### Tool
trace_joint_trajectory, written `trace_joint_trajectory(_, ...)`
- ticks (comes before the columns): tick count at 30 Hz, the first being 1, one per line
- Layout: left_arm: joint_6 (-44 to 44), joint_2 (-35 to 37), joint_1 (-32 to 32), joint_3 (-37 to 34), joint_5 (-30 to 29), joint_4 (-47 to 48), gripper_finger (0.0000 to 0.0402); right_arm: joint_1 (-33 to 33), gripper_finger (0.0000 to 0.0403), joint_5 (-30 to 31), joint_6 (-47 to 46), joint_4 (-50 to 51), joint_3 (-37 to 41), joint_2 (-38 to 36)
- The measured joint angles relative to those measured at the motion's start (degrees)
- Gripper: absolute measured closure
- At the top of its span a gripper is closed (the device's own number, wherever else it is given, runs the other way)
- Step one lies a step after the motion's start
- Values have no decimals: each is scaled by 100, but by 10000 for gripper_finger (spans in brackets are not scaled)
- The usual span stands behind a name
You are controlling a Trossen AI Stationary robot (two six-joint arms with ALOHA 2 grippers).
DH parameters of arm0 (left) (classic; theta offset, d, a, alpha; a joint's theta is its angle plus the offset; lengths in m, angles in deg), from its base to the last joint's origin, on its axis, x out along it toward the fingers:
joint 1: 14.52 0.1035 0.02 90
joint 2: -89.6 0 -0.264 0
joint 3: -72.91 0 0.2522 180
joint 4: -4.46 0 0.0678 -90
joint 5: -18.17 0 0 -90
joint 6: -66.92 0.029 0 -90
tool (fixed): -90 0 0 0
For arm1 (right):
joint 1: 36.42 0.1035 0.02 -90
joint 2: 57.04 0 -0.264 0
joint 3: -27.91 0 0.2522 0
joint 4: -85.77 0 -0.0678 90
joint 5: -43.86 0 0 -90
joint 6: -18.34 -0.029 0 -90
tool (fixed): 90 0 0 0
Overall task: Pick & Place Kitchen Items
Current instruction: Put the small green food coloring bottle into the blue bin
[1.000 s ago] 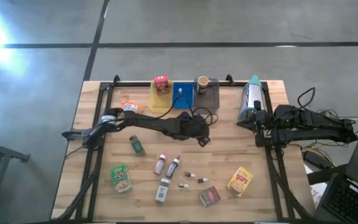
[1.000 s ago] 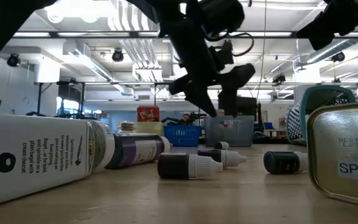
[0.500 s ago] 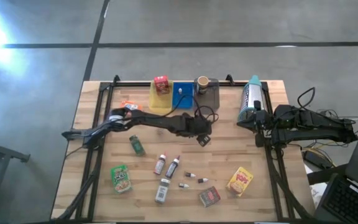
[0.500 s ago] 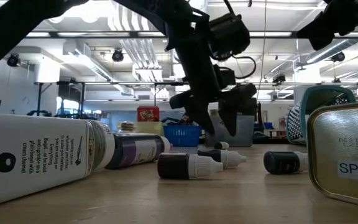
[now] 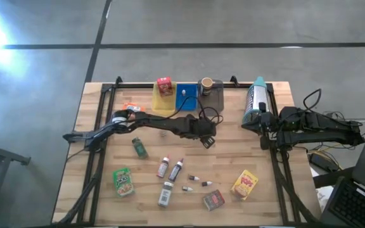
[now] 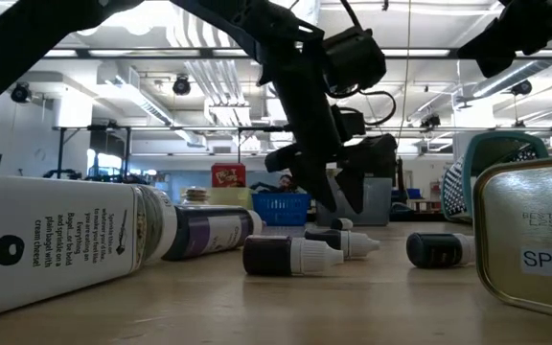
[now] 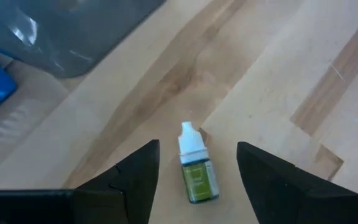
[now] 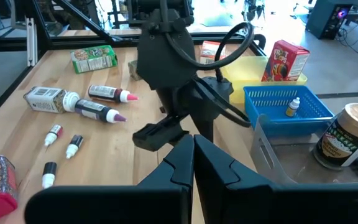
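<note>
A tiny green vial (image 7: pixel 196 173) with a white cap lies on its side on the wooden table, cap toward the grey tray (image 7: pixel 73 37). My left gripper (image 7: pixel 197 180) hangs open just above it, slanting down, one finger on either side and neither touching. In the high view this gripper (image 5: pixel 206 140) is at the table's middle and covers the vial. My right gripper (image 8: pixel 193 155) is shut on nothing and waits at the right edge (image 5: pixel 263 123).
At the far edge stand a yellow tray with a red box (image 5: pixel 164 86), a blue tray (image 5: pixel 186 96) and the grey tray with a brown jar (image 5: pixel 206 85). Bottles (image 5: pixel 170 168), small vials (image 5: pixel 198 181), a red tin (image 5: pixel 213 200), a yellow box (image 5: pixel 245 184) and green pouch (image 5: pixel 123 181) lie nearer.
My left gripper has sunk toward the table and tipped steeper, coming down over the green vial; in the low view its fingers now hang lower. The vial has not moved.
</note>
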Motion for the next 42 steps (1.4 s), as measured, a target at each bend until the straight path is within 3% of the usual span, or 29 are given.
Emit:
trace_joint_trajectory(12, 10, -309, 64, 4, 238, -136, 194, 0, 394, -2, -1, -2, 0, -2)
trace_joint_trajectory(25, 209, -275, 57, 0, 165, -169, 241, 0, 394, -2, -2, 0, 0, -2)
trace_joint_trajectory(34, 510, -192, 240, 79, 514, 0, 239, 0, 394, -2, 0, -2, 0, -2)
trace_joint_trajectory(42, 531, -184, 534, 326, 1299, 378, 238, -1, 394, -1, -1, -1, 0, -2)
